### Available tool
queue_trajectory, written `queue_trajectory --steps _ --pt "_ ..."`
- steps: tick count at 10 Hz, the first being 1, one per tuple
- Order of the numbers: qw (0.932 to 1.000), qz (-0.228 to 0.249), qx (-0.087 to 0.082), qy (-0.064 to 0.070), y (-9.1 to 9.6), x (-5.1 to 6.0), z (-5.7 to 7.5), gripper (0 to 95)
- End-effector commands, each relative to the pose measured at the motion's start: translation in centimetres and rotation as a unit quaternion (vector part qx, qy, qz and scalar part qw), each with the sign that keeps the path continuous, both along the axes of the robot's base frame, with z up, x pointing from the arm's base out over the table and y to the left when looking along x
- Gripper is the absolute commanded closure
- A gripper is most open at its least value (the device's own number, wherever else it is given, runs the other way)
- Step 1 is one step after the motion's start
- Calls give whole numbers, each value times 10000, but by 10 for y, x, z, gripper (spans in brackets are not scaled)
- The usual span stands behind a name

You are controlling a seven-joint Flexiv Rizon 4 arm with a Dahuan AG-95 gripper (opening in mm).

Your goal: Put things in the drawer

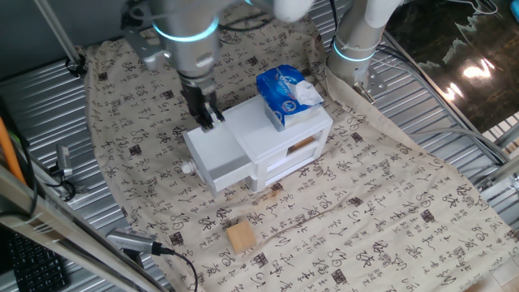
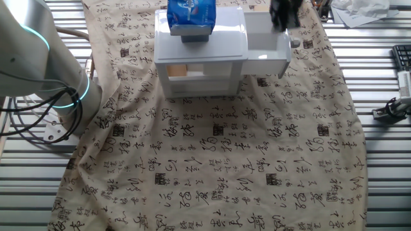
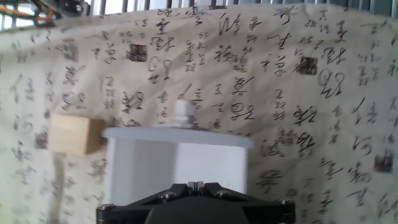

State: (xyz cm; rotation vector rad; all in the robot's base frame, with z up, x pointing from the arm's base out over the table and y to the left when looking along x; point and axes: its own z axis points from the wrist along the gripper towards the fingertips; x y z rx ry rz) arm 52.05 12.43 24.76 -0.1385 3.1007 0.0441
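Note:
The small tan wooden block [image 1: 240, 237] lies on the patterned cloth in front of the white cabinet [image 1: 284, 134]; it also shows at the left of the hand view [image 3: 73, 133]. The upper white drawer [image 1: 217, 154] is pulled out, its round knob [image 1: 188, 169] facing out; the drawer [image 3: 177, 155] and knob [image 3: 185, 113] show at the bottom centre of the hand view, and the drawer shows in the other fixed view [image 2: 266, 45]. My gripper [image 1: 206, 118] hangs over the open drawer's back part, jaws closed together and empty [image 3: 196, 184].
A blue-and-white tissue pack [image 1: 285, 96] sits on top of the cabinet. The tan slot [image 1: 302, 146] is an opening in the cabinet's side. My own arm's base [image 1: 357, 49] stands behind the cabinet. Cables and a metal tool [image 1: 134, 242] lie at the cloth's front-left edge.

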Motion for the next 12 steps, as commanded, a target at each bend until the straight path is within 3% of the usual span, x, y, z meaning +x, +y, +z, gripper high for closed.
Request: queue_trajectory --steps 1,5,12 --pt "9993 -377 -47 -8 34 1 1 950" --pt "9967 -782 -61 -193 80 1 -15 950" --pt "9924 -1211 -91 -206 137 -3 -30 950"
